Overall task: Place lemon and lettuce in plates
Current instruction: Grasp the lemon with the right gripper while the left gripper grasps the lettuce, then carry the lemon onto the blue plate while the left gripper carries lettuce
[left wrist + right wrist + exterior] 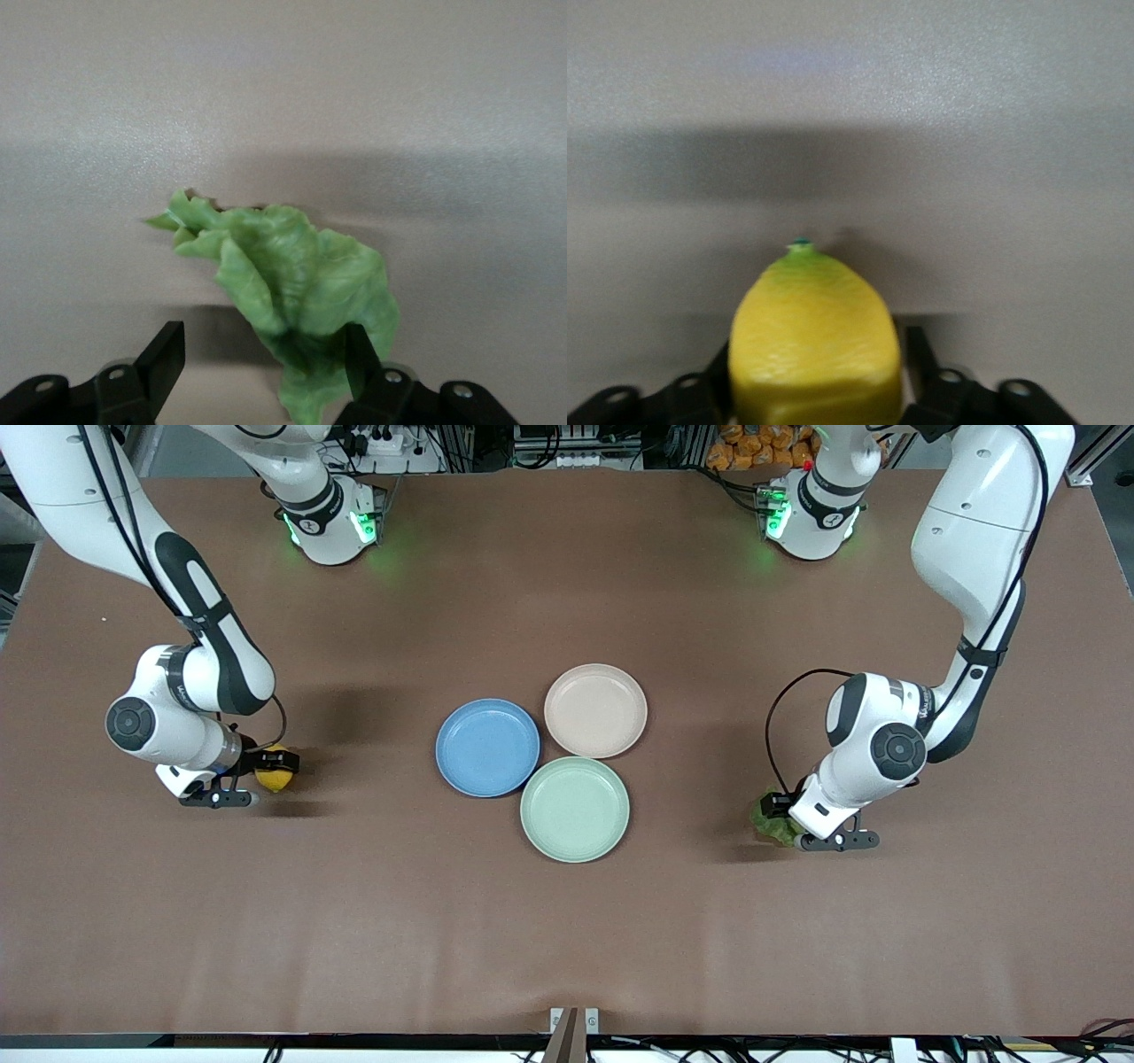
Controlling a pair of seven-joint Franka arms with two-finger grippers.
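The lemon (pixel 274 778) lies on the brown table toward the right arm's end. My right gripper (pixel 270 764) is low around it, open, with a finger on each side; in the right wrist view the lemon (pixel 815 345) fills the gap of the gripper (pixel 815 376). The lettuce (pixel 772 825) lies toward the left arm's end. My left gripper (pixel 783 808) is down over it, open; in the left wrist view the lettuce (pixel 292 283) sits against one finger (pixel 359 359) of the gripper (pixel 261 359). The blue plate (pixel 487 747) and beige-pink plate (pixel 595 710) are empty at mid-table.
A mint-green plate (pixel 575 809), empty, touches the two other plates on the side nearer the front camera. Both arm bases stand along the edge of the table farthest from the front camera.
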